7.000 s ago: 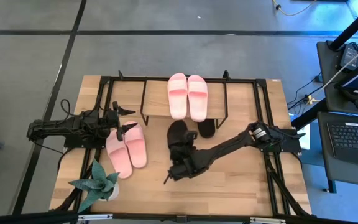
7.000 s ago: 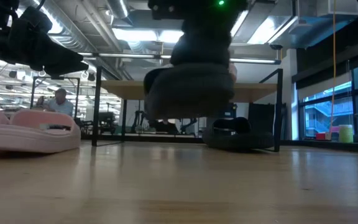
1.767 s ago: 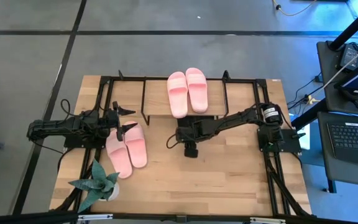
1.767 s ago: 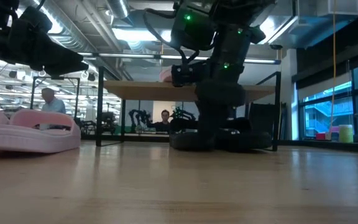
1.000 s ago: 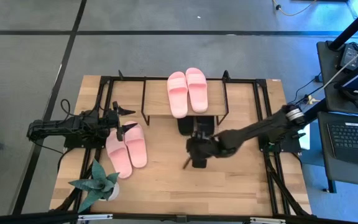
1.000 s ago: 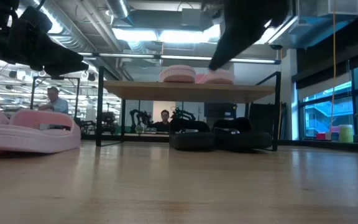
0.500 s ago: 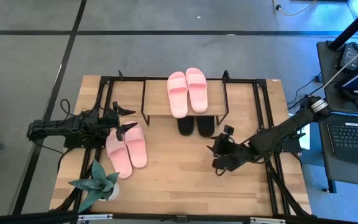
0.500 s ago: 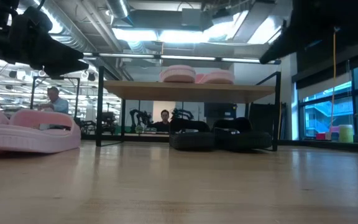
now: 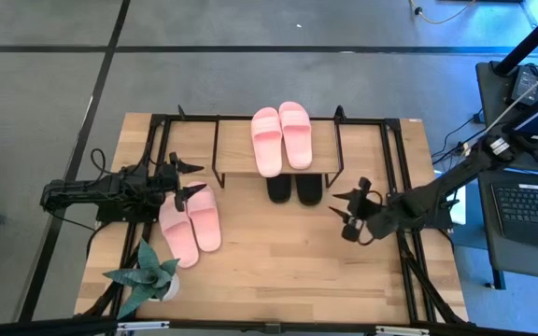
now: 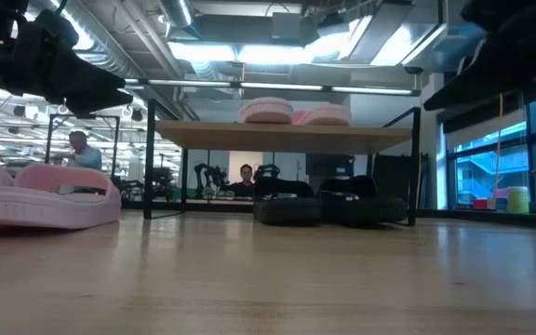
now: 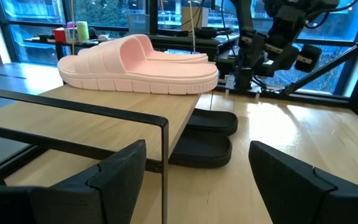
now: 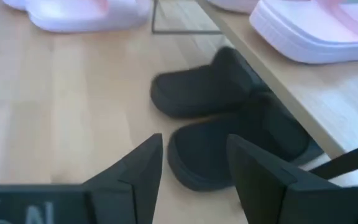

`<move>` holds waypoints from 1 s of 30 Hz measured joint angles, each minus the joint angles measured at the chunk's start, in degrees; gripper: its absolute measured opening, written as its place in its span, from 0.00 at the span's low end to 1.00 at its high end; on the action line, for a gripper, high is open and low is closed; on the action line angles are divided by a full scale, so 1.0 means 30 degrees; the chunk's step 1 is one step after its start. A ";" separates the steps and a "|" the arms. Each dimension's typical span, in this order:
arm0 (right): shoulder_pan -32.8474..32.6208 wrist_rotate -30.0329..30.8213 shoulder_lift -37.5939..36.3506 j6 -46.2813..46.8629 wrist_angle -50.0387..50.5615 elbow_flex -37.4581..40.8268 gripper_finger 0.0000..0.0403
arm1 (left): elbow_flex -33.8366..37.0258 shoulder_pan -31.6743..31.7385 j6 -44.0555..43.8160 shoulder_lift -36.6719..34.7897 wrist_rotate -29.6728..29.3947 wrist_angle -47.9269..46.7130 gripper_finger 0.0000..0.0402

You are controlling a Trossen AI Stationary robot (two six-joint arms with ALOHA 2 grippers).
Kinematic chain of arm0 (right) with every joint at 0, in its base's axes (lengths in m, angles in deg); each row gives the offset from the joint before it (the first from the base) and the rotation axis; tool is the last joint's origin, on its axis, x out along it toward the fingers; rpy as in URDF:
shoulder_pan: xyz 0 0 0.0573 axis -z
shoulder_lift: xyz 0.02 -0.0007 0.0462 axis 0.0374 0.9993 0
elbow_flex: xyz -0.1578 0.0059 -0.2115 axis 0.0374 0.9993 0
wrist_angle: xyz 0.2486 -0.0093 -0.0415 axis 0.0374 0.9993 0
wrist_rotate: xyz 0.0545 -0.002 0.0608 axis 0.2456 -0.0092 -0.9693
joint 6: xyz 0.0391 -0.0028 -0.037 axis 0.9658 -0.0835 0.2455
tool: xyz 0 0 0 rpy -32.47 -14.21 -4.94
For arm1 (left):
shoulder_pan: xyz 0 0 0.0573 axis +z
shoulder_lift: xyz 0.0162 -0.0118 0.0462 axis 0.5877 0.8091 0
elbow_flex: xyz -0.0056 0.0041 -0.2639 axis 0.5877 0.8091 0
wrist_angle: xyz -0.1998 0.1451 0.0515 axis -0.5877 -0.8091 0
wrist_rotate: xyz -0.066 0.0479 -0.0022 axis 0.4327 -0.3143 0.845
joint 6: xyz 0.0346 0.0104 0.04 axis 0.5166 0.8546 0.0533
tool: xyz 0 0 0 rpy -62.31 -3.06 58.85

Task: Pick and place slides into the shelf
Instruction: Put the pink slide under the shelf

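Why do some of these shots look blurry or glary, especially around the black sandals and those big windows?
Right wrist view: the black slides look soft and smeared under the shelf. Left wrist view: bright windows behind give a blue cast, and the left end effector is a dark, near shape. Low view: ceiling lights glare, so the shelf's underside sits in shadow.

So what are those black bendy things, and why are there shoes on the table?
They are two robot arms tidying shoes onto a little shelf. One camera looks down from above, one sits at table height, and one rides on each wrist. One pink pair lies on top of the shelf, and the black pair is tucked underneath. Another pink pair waits on the table by the left gripper, near a plant. The right gripper hangs beside the shelf. Both have open jaws, holding nothing.
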 joint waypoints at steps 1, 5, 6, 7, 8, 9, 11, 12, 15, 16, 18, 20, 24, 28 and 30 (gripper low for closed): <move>-0.0106 0.0042 -0.0411 -0.0416 -0.0291 0.0258 0.45 | 0.0000 0.0003 0.0000 0.0004 0.0000 0.0041 0.69; -0.0432 0.0089 -0.1774 -0.0945 -0.0847 0.0993 0.45 | 0.0000 0.0007 0.0000 0.0000 0.0000 0.0129 0.69; -0.0444 0.0099 -0.2125 -0.0986 -0.0872 0.1173 0.45 | 0.0000 0.0004 0.0000 0.0000 0.0000 0.0145 0.69; -0.0444 0.0121 -0.2436 -0.1149 -0.0950 0.1402 0.45 | 0.0000 0.0000 0.0000 0.0004 0.0000 0.0128 0.69; -0.0444 0.0138 -0.2778 -0.1428 -0.0997 0.1695 0.45 | 0.0000 0.0006 0.0000 0.0006 0.0000 0.0141 0.69; -0.0444 0.0132 -0.3171 -0.1641 -0.1017 0.2035 0.45 | 0.0000 0.0000 0.0032 0.0000 0.0007 0.0175 0.69; -0.0436 0.0145 -0.3864 -0.1751 -0.1924 0.2651 0.45 | 0.0000 0.0000 0.0471 0.0006 0.0254 0.0284 0.69; -0.0438 0.0129 -0.4249 -0.1772 -0.2632 0.2965 0.45 | -0.0047 0.0006 0.0760 0.0002 0.0581 0.0338 0.69; -0.0439 -0.0290 -0.5132 -0.2035 -0.4449 0.3767 0.45 | -0.0978 0.0000 0.1587 0.0200 0.1831 -0.0094 0.69; -0.0429 -0.0354 -0.5365 -0.2367 -0.4946 0.3911 0.45 | -0.1480 0.0000 0.1617 0.0354 0.1998 -0.0424 0.69; -0.0436 -0.0366 -0.5760 -0.3005 -0.5851 0.4074 0.45 | -0.2887 0.0000 0.1610 0.0868 0.2098 -0.1912 0.69; -0.0429 -0.0372 -0.5976 -0.3808 -0.6193 0.4073 0.45 | -0.4442 0.0000 0.1610 0.1661 0.2117 -0.3679 0.69; -0.0404 -0.0372 -0.6073 -0.4409 -0.6383 0.3883 0.45 | -0.7269 -0.0349 0.1959 0.4183 0.2711 -0.5928 0.69; -0.0400 -0.0379 -0.6051 -0.4409 -0.6375 0.3883 0.45 | -0.9438 -0.1824 0.2369 0.8180 0.3516 -0.6883 0.69; -0.0393 -0.0379 -0.6051 -0.4435 -0.6372 0.3883 0.45 | -1.0305 -0.2781 0.2544 1.0377 0.2447 -0.6911 0.69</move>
